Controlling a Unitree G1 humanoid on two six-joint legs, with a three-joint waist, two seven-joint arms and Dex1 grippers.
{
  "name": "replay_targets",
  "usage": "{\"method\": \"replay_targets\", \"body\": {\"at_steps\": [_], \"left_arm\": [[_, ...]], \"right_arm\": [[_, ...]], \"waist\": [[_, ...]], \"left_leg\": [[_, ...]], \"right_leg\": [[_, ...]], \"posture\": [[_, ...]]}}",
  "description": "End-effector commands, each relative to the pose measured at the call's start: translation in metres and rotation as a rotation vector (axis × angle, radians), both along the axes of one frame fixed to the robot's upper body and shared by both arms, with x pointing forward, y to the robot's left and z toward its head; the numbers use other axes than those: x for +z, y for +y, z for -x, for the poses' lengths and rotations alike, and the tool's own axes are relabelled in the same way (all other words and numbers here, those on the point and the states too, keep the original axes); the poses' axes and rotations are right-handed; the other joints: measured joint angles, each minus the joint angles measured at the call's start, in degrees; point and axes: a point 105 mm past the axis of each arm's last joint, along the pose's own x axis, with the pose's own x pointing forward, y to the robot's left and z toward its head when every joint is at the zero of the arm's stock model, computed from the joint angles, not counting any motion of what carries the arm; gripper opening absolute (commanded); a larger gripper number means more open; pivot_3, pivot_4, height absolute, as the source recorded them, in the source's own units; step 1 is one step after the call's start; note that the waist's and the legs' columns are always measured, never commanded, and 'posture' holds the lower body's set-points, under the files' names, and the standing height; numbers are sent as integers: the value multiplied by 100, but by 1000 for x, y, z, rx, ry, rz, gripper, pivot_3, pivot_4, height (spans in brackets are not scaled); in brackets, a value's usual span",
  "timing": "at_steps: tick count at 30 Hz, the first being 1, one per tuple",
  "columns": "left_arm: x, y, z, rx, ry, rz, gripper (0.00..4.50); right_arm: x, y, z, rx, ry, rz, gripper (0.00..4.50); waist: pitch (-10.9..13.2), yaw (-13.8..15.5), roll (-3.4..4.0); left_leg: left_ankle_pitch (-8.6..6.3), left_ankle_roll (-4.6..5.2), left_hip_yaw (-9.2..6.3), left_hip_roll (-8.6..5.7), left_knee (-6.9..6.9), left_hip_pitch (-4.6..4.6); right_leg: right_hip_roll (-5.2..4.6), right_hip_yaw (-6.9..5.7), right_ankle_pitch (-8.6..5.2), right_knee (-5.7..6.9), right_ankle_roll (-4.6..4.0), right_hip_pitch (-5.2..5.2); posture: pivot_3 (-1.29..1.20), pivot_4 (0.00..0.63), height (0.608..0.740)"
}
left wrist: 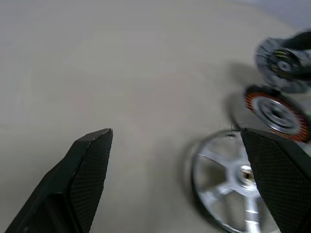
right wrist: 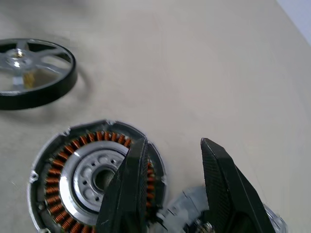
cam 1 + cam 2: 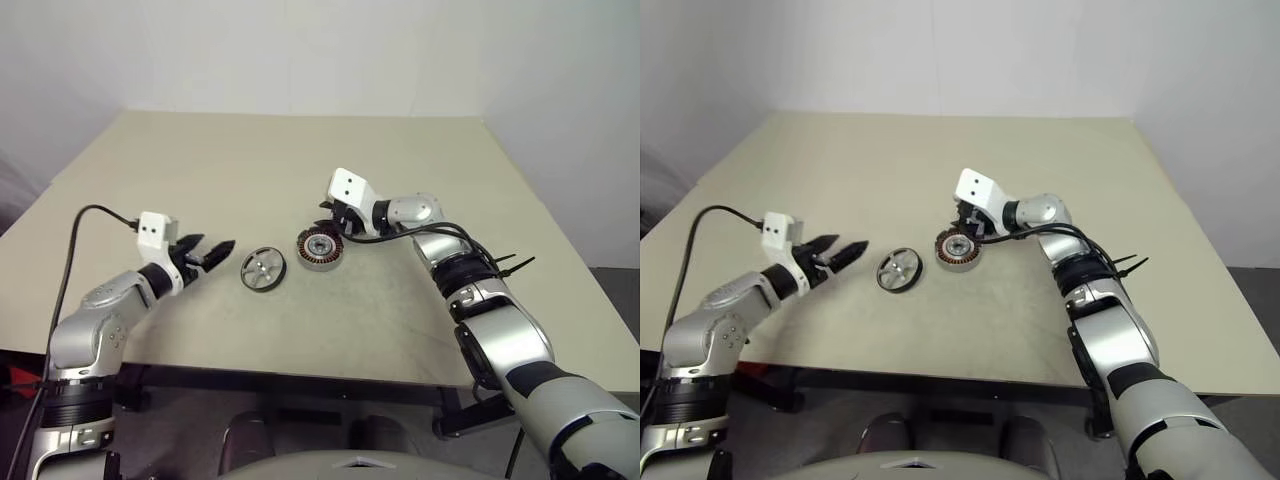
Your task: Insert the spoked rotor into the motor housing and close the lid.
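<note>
The motor housing (image 2: 36, 177) lies flat on the table (image 3: 400, 170) near its middle. The spoked rotor lies just left of it, apart. The left gripper (image 3: 212, 252) is spread wide, pointed at the rotor; the right gripper (image 2: 170, 160) is parted and empty above the housing's edge.

Pretty bare setup here: a big desk (image 3: 300, 170) with a plain beige, matte top, a few faint scuffs on it, and a thin darker edge along the front. Behind it there's just a plain white wall (image 3: 300, 50), no windows or decor showing. Lighting is soft and even, with faint shadows on the surface. Off the right side of the desk you can see a strip of grey floor (image 3: 612, 300), and dark frame parts show under the front edge.
</note>
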Motion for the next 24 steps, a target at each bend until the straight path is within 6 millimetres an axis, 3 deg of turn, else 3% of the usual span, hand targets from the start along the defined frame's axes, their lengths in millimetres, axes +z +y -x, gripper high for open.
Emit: {"method": "replay_targets", "body": {"at_steps": [1,9,16,24], "left_arm": [[6,-5,4,-17,18,58,4500],[-5,2,6,57,144,165,4500],[-38,-17,11,57,349,178,4500],[-26,-46,3,-16,371,330,4500]], "right_arm": [[22,0,-4,-8,-67,-46,1945],[22,0,-2,-10,-66,-54,1945],[24,3,-2,-5,-71,-65,1945],[25,3,-3,-6,-74,-62,1945]], "waist": [[0,-5,0],[0,-5,0],[0,15,1],[-1,80,2]], "left_leg": [[0,0,0,1,-2,0],[1,-2,0,1,-1,2],[1,-2,-1,-1,-1,2],[2,-1,-1,-16,8,3]], "right_leg": [[1,0,0,0,0,-1],[1,0,0,4,0,-1],[0,-1,0,2,0,2],[-18,-1,0,3,1,15]], "posture": [[0,0,740],[0,0,740],[0,0,740],[0,0,740]]}}
